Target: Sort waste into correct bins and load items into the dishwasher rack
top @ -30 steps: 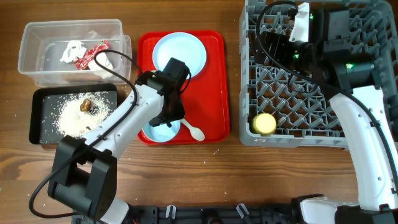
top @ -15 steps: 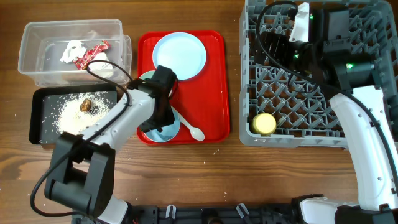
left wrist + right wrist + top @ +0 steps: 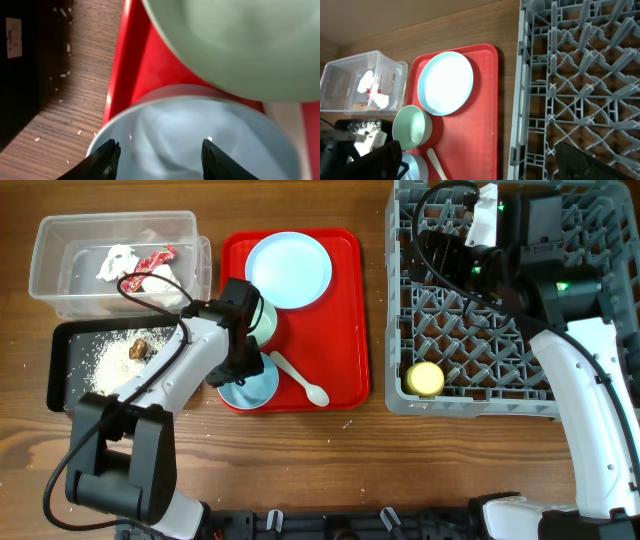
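Note:
My left gripper point(image 3: 240, 352) point(image 3: 162, 162) is open, its fingers spread over the light blue bowl point(image 3: 250, 387) point(image 3: 200, 135) at the front left of the red tray. The pale green bowl point(image 3: 263, 318) point(image 3: 240, 45) sits just behind it. The pale blue plate point(image 3: 290, 270) point(image 3: 445, 82) and the white spoon point(image 3: 302, 380) point(image 3: 436, 162) also lie on the tray. The yellow cup point(image 3: 424, 378) stands in the grey rack point(image 3: 480, 310) point(image 3: 580, 75). My right gripper point(image 3: 505, 235) point(image 3: 480, 167) is open and empty above the rack's far side.
The clear tub point(image 3: 60, 250) point(image 3: 340, 80) holds white tissue point(image 3: 118, 262) and a red wrapper point(image 3: 150, 265). The black tray point(image 3: 60, 365) holds rice grains and a brown scrap point(image 3: 139, 348). The red tray point(image 3: 345, 330) lies between the bins and the rack. Loose grains dot the wood.
My left arm has swung left across the light blue bowl. The pale green bowl and the whole spoon have come into sight. The right arm has not moved.

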{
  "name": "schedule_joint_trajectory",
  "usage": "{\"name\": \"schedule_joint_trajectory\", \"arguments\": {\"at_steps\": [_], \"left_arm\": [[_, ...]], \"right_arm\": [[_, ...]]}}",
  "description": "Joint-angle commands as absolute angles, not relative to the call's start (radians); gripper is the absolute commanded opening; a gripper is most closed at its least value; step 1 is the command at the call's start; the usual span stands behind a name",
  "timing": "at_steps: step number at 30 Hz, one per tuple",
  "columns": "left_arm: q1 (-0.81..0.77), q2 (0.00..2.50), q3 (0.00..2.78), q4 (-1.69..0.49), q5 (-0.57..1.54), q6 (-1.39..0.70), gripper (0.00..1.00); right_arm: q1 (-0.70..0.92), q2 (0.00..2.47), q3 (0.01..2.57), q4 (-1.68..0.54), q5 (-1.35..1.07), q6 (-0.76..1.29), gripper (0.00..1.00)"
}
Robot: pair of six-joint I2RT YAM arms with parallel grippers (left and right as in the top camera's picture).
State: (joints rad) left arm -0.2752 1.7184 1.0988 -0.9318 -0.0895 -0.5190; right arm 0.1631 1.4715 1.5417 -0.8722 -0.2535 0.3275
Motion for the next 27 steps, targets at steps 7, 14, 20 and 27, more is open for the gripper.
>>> {"name": "schedule_joint_trajectory", "arguments": {"at_steps": [7,14,20,27], "left_arm": [[-0.271,1.662,1.258,-1.038,-0.007,-0.501,0.54],[-0.284,1.649,1.258,-0.942,0.022,-0.368,0.59],[-0.32,1.649,1.258,-0.897,0.024,-0.317,0.66],[-0.448,1.649,1.258,-0.908,0.089,-0.282,0.66]], "right_arm": [[0.167,1.484,1.549,-0.865,-0.242,0.317,1.0],[0.167,1.484,1.549,-0.854,-0.242,0.318,1.0],[0.167,1.484,1.549,-0.869,-0.257,0.317,1.0],[0.167,1.484,1.549,-0.875,-0.254,0.314,1.0]]}}
